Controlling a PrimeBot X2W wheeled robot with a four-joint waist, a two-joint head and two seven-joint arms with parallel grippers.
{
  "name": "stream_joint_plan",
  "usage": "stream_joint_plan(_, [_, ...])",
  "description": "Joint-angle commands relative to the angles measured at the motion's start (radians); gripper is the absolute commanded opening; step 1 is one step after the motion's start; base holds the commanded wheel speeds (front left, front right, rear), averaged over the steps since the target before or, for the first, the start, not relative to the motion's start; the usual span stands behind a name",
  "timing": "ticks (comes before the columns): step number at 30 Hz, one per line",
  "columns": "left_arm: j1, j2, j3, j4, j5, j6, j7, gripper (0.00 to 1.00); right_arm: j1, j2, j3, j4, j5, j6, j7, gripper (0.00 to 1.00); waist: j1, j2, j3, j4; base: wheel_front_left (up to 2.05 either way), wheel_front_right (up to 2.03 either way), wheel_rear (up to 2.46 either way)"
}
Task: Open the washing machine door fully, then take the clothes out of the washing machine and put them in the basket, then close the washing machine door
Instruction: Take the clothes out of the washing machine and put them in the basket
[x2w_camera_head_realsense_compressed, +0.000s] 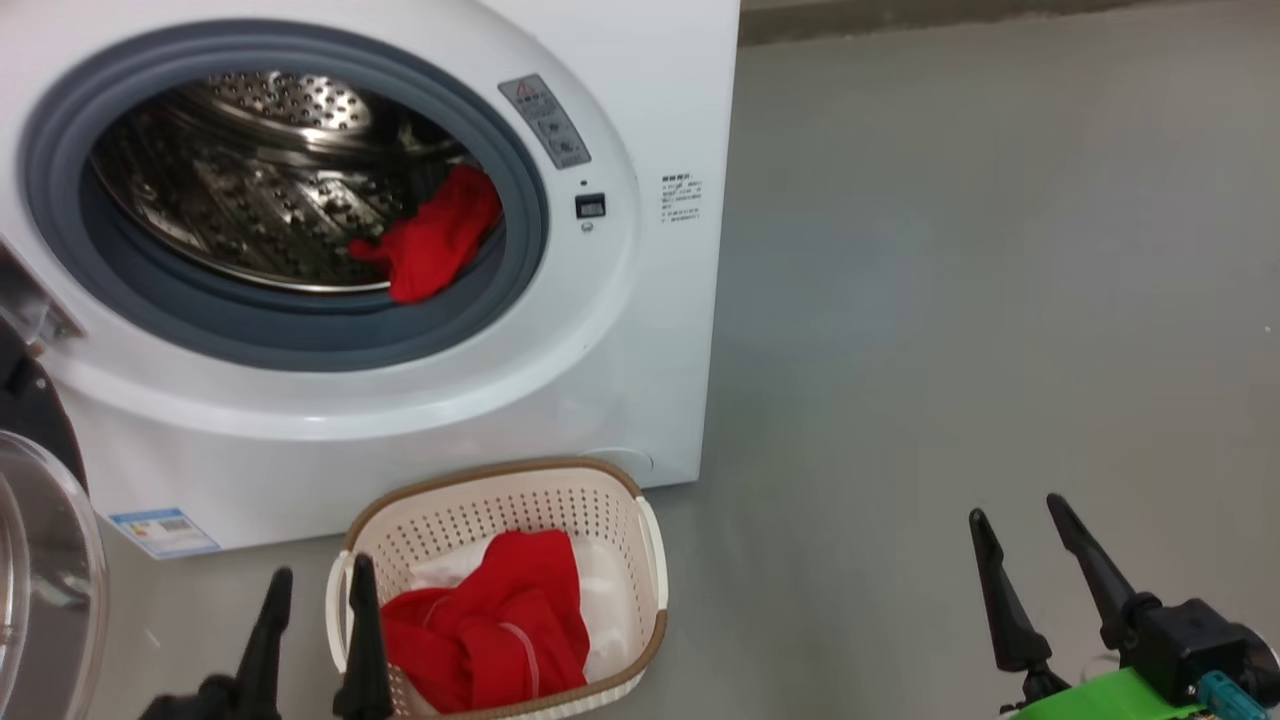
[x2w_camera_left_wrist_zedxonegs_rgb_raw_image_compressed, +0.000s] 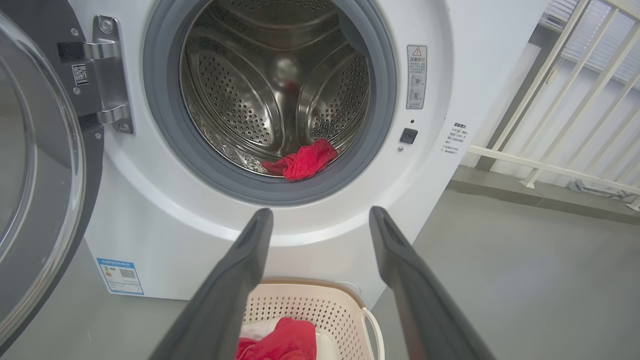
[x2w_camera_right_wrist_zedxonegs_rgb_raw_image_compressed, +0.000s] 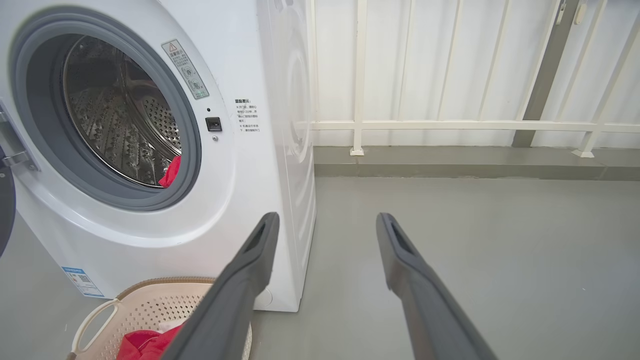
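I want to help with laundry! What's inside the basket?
Inside the basket lie bunched red clothes with white parts. The left gripper hides a near corner, and the bundle covers whatever lies beneath it.

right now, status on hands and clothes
Left hand open, empty; right hand open, empty. Door open; red clothes in basket, red piece at front of drum. Opening unblocked.

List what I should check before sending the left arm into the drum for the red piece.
1. Washing machine door swung clear of the opening: ok.
2. Left gripper open, empty: ok.
3. Right gripper open, empty, off to the side: ok.
4. Drum emptied: not ok; red clothes lie at its front lip.
5. Basket below the opening, room beside the red garment in it: ok.
6. Those clothes free of the gasket: cannot tell.
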Motion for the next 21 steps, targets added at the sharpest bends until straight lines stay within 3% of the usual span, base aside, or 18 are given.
stream_joint_plan(1, [-0.056,0.003,0.030,-0.030,-0.002,0.005,0.001,1.00,-0.052,-0.012,0.017,-0.031,-0.002,0.005,-0.006,1.00,0.0000,0.0000,0.045,0.007,0.00,0.00,0.00])
stream_joint_plan(21, [-0.471,0.050,0.082,0.048,-0.037,0.001,-0.005,1.00,-0.220,-0.012,0.023,-0.101,-0.004,0.005,-0.006,1.00,0.0000,0.0000,0.386,-0.004,0.00,0.00,0.00])
